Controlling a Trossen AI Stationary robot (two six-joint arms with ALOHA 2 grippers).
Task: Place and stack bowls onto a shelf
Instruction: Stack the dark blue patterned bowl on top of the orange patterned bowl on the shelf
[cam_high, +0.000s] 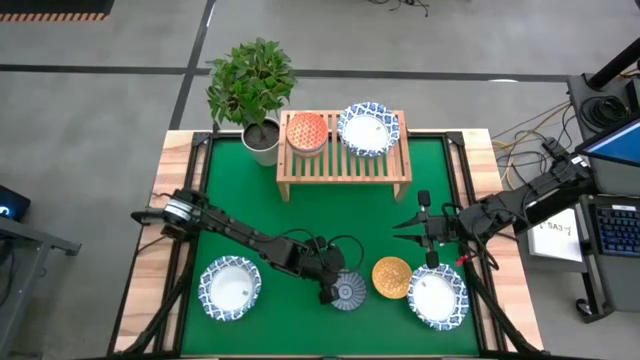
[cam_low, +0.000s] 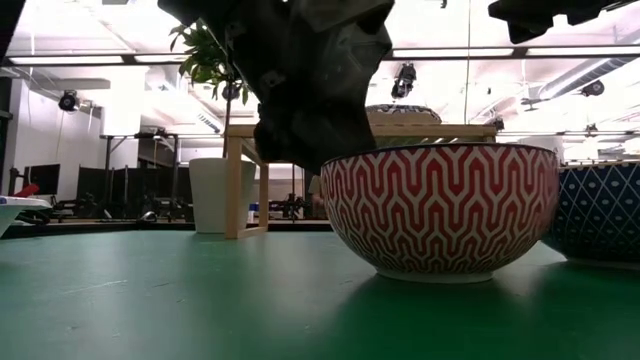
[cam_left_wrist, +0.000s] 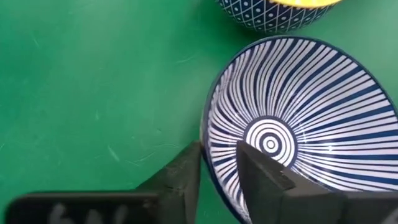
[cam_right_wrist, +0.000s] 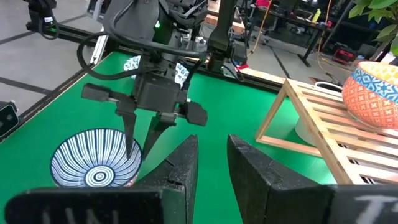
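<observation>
- Since the rim must be pinched for lifting, left gripper (cam_high: 334, 292) straddles striped bowl (cam_high: 349, 291) wall near front edge: one finger inside, one outside, not yet closed.
- Right gripper (cam_high: 407, 226) waits mid-desk right, fingers slightly apart, holding nothing.
- Shelf (cam_high: 343, 165) at back edge carries orange bowl (cam_high: 307, 132) and white bowl (cam_high: 367, 128), leaving room to stack.

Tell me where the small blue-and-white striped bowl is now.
High view: the striped bowl sits near the table's front edge, left of the yellow-orange bowl, with the left gripper straddling its rim.
</observation>
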